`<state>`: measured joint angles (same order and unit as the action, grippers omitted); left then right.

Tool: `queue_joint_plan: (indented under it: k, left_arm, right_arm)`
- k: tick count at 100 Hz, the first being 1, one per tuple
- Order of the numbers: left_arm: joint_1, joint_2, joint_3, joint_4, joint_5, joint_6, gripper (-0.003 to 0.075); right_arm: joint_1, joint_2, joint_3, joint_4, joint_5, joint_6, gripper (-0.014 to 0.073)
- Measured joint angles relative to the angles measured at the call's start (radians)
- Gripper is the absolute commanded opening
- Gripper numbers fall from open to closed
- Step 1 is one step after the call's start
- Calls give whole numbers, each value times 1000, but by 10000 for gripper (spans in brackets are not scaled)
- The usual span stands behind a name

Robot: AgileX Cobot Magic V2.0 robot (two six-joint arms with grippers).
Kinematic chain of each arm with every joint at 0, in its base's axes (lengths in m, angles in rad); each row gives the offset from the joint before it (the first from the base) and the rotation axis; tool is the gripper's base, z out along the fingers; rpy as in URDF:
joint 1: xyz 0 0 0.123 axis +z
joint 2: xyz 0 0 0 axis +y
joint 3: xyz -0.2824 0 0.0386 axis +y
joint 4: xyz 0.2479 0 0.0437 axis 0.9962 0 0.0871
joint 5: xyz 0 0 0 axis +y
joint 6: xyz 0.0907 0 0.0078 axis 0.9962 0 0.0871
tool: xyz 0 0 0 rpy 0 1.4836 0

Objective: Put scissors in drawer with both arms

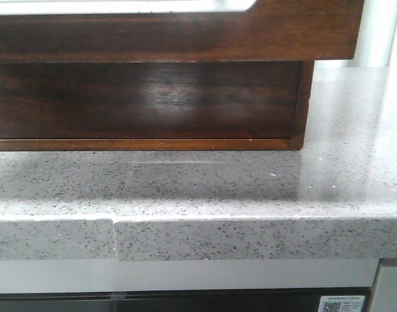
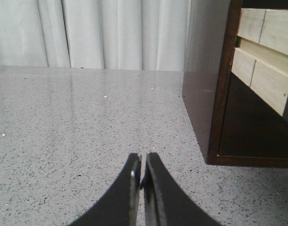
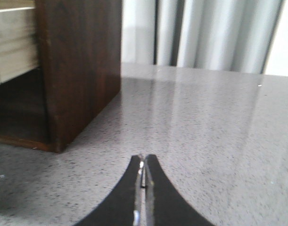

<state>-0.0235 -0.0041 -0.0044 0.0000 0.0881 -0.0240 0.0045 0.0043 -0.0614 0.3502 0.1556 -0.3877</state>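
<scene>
A: Where was the drawer (image 1: 172, 29)?
B: Seen in the front view pulled forward at the top of the dark wooden cabinet (image 1: 146, 104), its glossy reddish-brown front overhanging the open hollow below, with a whitish cut-out along its top edge. Seen from the side in both wrist views as pale wooden boards (image 2: 266, 52) inside the cabinet frame.

A: And the scissors?
B: Not visible in any of the 3 views.

A: What else lay around?
B: A grey speckled stone countertop (image 1: 250, 188), with a seam notched into its front edge. White curtains (image 2: 111, 33) behind the counter. A dark band under the counter, and a small white sticker (image 1: 342, 304) at the lower right of the front view.

A: Any readable writing?
B: On the sticker only, and too small to make out.

A: State of the claws?
B: Left gripper (image 2: 143, 165) clenched, black fingers pressed together with nothing between, low over bare counter beside the cabinet's side panel. Right gripper (image 3: 144, 165) likewise clenched on nothing, over bare counter near the cabinet's other side.

A: Anything in the way?
B: Only the cabinet's side walls, standing between each gripper and the hollow.
</scene>
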Motion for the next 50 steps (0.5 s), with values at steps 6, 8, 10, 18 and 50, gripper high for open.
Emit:
queue_joint_plan:
  k: [6,8,10,18,50]
  left_arm:
    - [0,0,0,0,0,0,-20]
    - [0,0,0,0,0,0,-20]
    - [0,0,0,0,0,0,-20]
    - [0,0,0,0,0,0,-20]
    - [0,0,0,0,0,0,-20]
  right_arm:
    - [0,-11,44,-66,-45,78,-69]
    - [0,-11,58,-109,-62,124,-69]
    - [0,-13,70,-157,-78,174,-69]
    - [0,-15,72,-299,-112,316,-69]
    - [0,-15,72,-387,-117,406,-69]
